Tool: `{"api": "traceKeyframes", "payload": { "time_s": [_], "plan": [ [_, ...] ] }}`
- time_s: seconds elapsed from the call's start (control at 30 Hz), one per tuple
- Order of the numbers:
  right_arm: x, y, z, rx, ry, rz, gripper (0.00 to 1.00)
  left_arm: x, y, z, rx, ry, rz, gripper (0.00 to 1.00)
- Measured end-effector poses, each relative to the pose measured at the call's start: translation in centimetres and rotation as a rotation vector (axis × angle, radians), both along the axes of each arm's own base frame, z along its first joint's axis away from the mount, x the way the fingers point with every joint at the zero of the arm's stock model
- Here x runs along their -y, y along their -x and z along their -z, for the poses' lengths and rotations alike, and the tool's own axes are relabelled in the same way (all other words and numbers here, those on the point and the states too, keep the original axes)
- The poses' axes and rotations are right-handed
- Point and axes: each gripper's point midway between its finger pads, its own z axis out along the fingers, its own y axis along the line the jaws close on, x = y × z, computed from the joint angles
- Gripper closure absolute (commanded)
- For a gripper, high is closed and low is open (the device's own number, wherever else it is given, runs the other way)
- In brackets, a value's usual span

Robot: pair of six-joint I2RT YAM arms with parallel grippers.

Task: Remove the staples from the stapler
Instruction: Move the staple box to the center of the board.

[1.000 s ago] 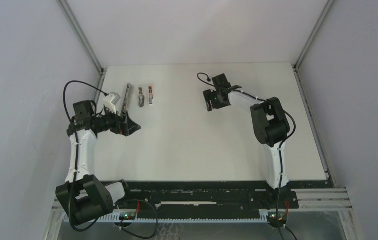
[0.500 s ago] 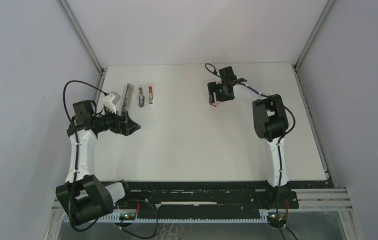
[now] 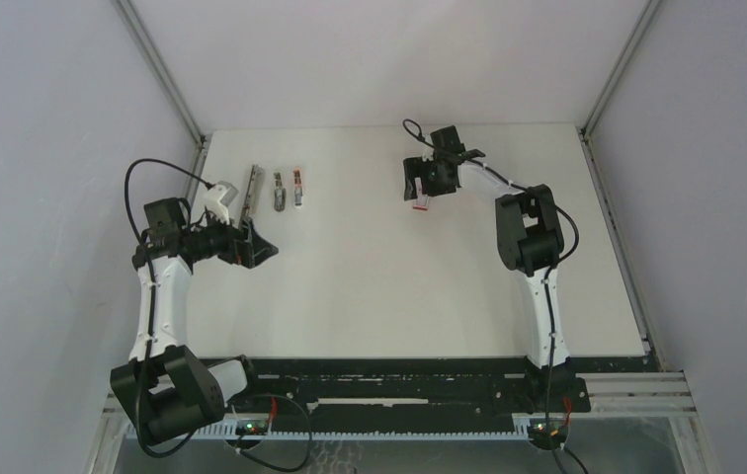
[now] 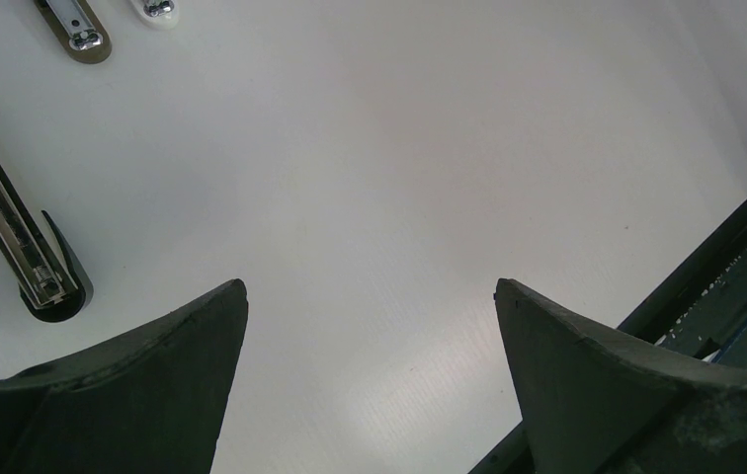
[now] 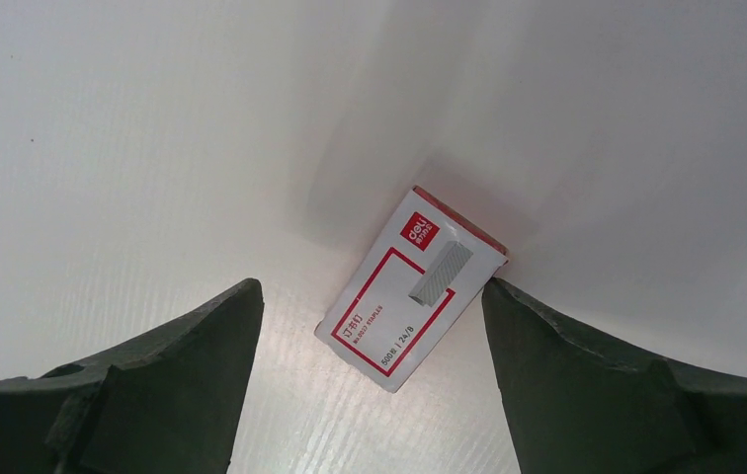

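White desk (image 3: 370, 296) carries everything; the left tool (image 4: 370, 286) gapes wide, gripping nothing, near the opened stapler (image 4: 4, 212) at the desk's far left; the right tool (image 5: 370, 286) also stands wide, with a red-and-white box (image 5: 399, 296) lying flat between its fingers. Whether staples sit in the stapler's chrome channel cannot be told.
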Motion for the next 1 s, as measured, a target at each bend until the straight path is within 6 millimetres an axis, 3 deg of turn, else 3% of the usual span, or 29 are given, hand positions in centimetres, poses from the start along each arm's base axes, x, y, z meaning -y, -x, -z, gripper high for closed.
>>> {"api": "traceKeyframes", "payload": {
  "time_s": [0.73,0.9,0.93,1.0],
  "plan": [
    [-0.8,0.0,-0.2,-0.003,-0.028,-0.036,0.15,0.1,0.2,0.5,-0.01,0.004,0.001,0.0],
    [-0.6,1.1,-0.6,-0.021,-0.013,-0.071,0.09,0.1,0.2,0.5,-0.008,0.002,0.0,0.0],
    [-0.4,1.5,-0.8,-0.025,-0.005,-0.078,0.02,0.0,0.2,0.4,-0.005,-0.003,-0.003,0.0],
    [0.4,2.7,-1.9,-0.02,0.02,-0.096,0.0,-0.2,0.2,0.3,0.006,-0.021,-0.015,0.0]
  ]
}}
